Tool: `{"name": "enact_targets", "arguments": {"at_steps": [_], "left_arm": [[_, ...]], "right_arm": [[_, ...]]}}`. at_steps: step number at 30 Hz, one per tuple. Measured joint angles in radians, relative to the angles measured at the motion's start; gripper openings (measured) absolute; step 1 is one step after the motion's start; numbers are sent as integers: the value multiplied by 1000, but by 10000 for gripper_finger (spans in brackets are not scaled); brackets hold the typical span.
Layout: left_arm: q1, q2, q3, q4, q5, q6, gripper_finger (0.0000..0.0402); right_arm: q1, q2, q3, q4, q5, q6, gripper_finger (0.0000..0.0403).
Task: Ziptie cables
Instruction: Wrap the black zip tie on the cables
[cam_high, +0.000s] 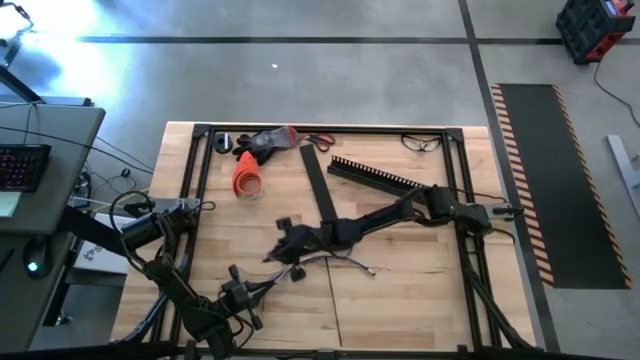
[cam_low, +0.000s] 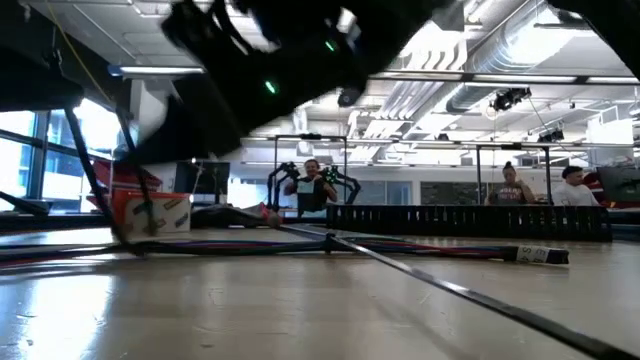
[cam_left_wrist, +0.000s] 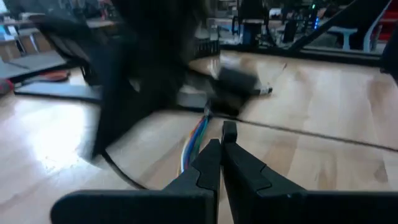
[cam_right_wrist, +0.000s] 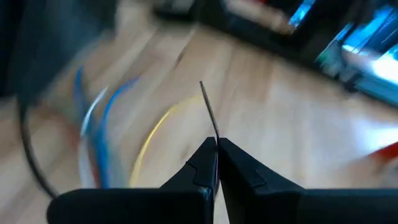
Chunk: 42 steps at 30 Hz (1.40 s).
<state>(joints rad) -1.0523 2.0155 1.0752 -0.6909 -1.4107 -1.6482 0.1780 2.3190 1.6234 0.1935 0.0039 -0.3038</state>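
Note:
The cables (cam_high: 335, 262), thin wires in mixed colours, lie in a loose bunch on the wooden table near its middle. In the left wrist view the cables (cam_left_wrist: 196, 140) run from my left gripper (cam_left_wrist: 221, 140) toward the right arm. My left gripper (cam_high: 262, 285) is shut at the near left. Reaching in from the right, my right gripper (cam_high: 278, 252) is over the cables' left end. My right gripper (cam_right_wrist: 216, 144) is shut on a thin dark zip tie (cam_right_wrist: 208, 109), with the blurred cables (cam_right_wrist: 93, 130) beyond it. My left gripper is shut at the cables' near end (cam_left_wrist: 191, 152), coming in nearly level from the table's near left. The wires come out from behind one finger (cam_left_wrist: 208, 158), which hides the place of contact. They run on slack toward the right arm. My right gripper pinches the zip tie between its two fingertips. A short straight length of the zip tie's free end (cam_right_wrist: 211, 124) sticks out past the tips. The fingers slant downward from the table's right, and that length stands clear above the table.
A black comb-toothed channel (cam_high: 375, 175) and a flat black strip (cam_high: 320, 185) lie behind the cables. An orange-and-black tool (cam_high: 250, 170), red-handled scissors (cam_high: 320, 140) and glasses (cam_high: 420, 143) sit along the far edge. A black frame (cam_high: 465, 170) borders the table. People stand in the room beyond.

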Motion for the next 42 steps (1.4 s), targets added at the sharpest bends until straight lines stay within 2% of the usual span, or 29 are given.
{"name": "enact_targets", "arguments": {"at_steps": [7, 11, 13, 18, 22, 25, 28, 33, 35, 38, 42], "left_arm": [[20, -1, -8, -22, 3, -2, 0], [64, -1, -28, -18, 10, -26, 0], [83, -1, -31, -21, 48, -15, 0], [111, -24, -31, 23, 138, 99, 0], [125, -60, -32, 104, 176, 248, 0], [136, -81, -72, 238, 185, 362, 0], [151, -106, -149, 453, 227, 500, 0], [215, -133, -295, 1038, 372, 907, 0], [242, -134, -344, 1220, 434, 1036, 0], [263, -134, -398, 1351, 469, 1090, 0], [259, -134, -430, 1378, 471, 1049, 0]], "right_arm": [[22, -112, -223, 131, 73, 59, 0], [22, -123, -297, 229, 87, 59, 0], [21, -127, -304, 270, 100, 58, 0], [21, -131, -356, 388, 102, 72, 0], [-3, -131, -430, 525, 100, 166, 0], [-21, -130, -477, 571, 97, 223, 0], [-16, -130, -493, 616, 86, 244, 0], [9, -130, -493, 620, 52, 211, 0], [17, -130, -493, 621, 56, 191, 0], [23, -130, -493, 594, 74, 170, 0], [26, -130, -493, 570, 101, 151, 0]]}}
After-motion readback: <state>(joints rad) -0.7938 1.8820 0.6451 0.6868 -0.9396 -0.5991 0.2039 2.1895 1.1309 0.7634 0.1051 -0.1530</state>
